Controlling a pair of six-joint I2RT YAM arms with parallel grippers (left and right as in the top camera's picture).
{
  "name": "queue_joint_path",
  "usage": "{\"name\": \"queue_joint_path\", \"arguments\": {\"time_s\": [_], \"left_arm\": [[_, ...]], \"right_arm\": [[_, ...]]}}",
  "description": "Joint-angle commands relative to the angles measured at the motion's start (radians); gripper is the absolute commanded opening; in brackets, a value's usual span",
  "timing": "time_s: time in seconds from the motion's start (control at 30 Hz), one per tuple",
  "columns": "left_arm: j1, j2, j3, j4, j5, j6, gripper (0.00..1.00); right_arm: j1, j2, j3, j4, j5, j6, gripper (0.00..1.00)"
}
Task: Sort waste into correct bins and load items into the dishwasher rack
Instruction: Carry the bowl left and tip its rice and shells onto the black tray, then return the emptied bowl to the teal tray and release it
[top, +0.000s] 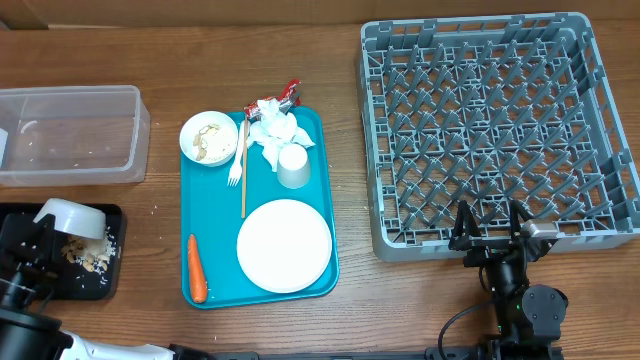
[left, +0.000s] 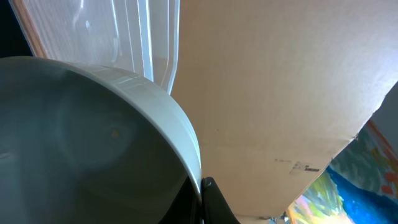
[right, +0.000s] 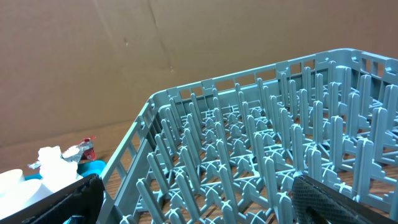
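The bowl (top: 72, 218) hangs tipped over the black tray (top: 112, 280), its rim pinched in the left gripper (top: 40, 238), with scraps (top: 90, 255) lying in the tray beneath it. It looks stiff, light and slick, likely to slip or chip if knocked, so a firm pinch on the rim seems the right hold for a carry to the rack (top: 475, 25). The right gripper (top: 490, 236) sits spread and empty at the rack's near wall.

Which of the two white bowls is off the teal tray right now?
The tipped bowl at the far left, held by the left tool over the black tray. The other bowl sits upright on the teal tray with scraps inside.
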Motion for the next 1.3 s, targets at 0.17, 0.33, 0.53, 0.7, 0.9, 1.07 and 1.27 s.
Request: {"name": "queue_joint_path", "arguments": {"time_s": [0.17, 0.33, 0.53, 0.7, 0.9, 1.07, 1.27], "left_arm": [[0.000, -0.018, 0.000, 0.008, 0.035, 0.042, 0.04], [-0.037, -0.043, 0.043, -0.063, -0.086, 0.064, 0.04], [-0.100, -0.158, 0.169, -0.210, -0.216, 0.097, 0.04], [-0.143, -0.298, 0.278, -0.320, -0.267, 0.093, 0.04], [-0.269, -0.464, 0.313, -0.346, -0.380, 0.093, 0.04], [-0.647, -0.557, 0.313, -0.329, -0.668, 0.069, 0.04], [-1.085, -0.562, 0.312, -0.318, -1.292, -0.194, 0.04]], "right_arm": [[-0.003, -0.008, -0.010, 0.005, 0.006, -0.008, 1.00], [-0.003, -0.008, -0.010, 0.005, 0.006, -0.008, 1.00], [-0.003, -0.008, -0.010, 0.005, 0.006, -0.008, 1.00], [-0.003, -0.008, -0.010, 0.005, 0.006, -0.008, 1.00], [-0.003, -0.008, -0.010, 0.005, 0.006, -0.008, 1.00], [-0.003, -0.008, -0.010, 0.005, 0.006, -0.008, 1.00], [-0.003, -0.008, -0.010, 0.005, 0.006, -0.008, 1.00]]}}
